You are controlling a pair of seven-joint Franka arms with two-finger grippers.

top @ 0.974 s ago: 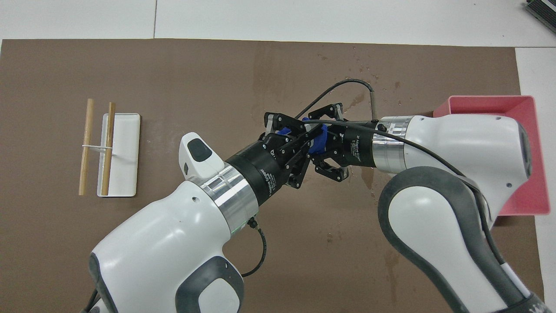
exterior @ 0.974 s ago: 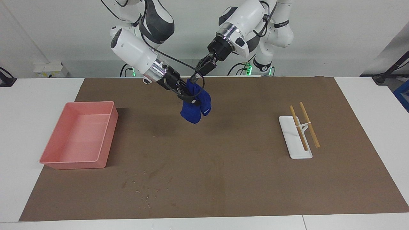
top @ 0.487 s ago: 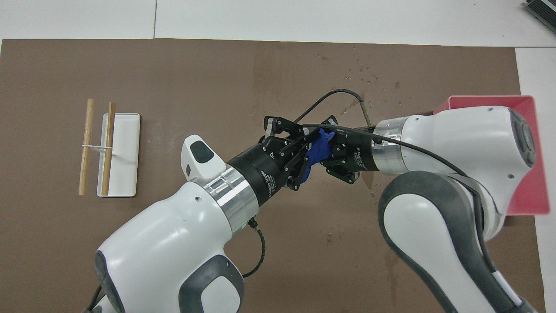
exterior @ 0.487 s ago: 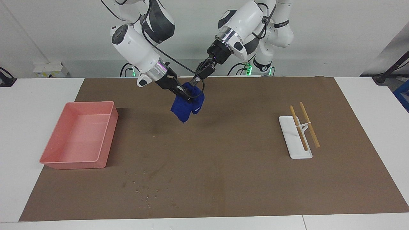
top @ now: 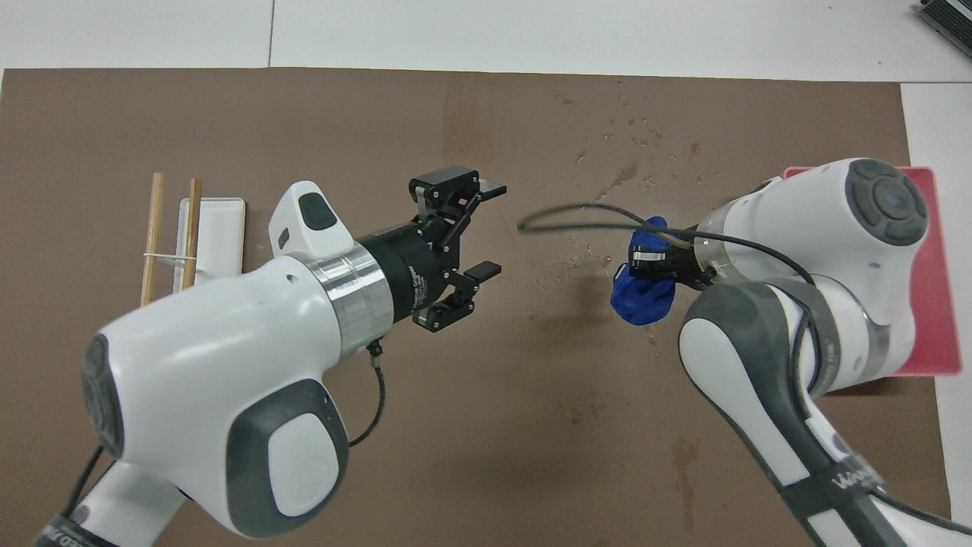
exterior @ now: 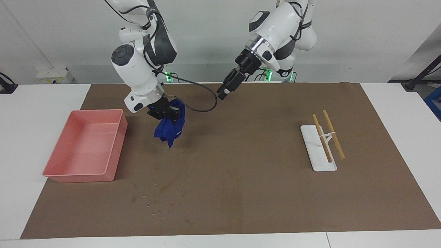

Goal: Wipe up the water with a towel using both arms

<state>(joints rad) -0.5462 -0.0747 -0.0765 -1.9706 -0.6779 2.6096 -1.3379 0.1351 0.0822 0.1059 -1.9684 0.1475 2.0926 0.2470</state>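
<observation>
Since a second ago my two hands are no longer meeting over the middle of the mat: my right hand (exterior: 167, 114) is now carrying the towel (exterior: 169, 129) alone, up in the air just beside the pink tray (exterior: 55, 165), while my left hand (exterior: 226, 89) is drawing back empty over the robots' edge of the brown mat (exterior: 262, 193), its fingers (top: 486, 269) spread wide with nothing between them. I am pinching the towel by its upper bunch, fingers closed into the folds, and the rest is drooping below the hand in a limp blue lump clear of the tabletop. It is looking soft and light, so I am judging that it will sag and fold wherever I am not holding it; a grip on a thick gathered fold, not a single thin edge, should keep it from slipping, and pressing it down flat will matter more than force. Outward from there, the water (exterior: 155, 206) is glinting as small droplets and darker streaks on the mat, farther from the robots than the towel and not yet wiped. Toward my left arm's end, two wooden sticks (exterior: 327, 136) are resting across a white tray (exterior: 318, 163).
</observation>
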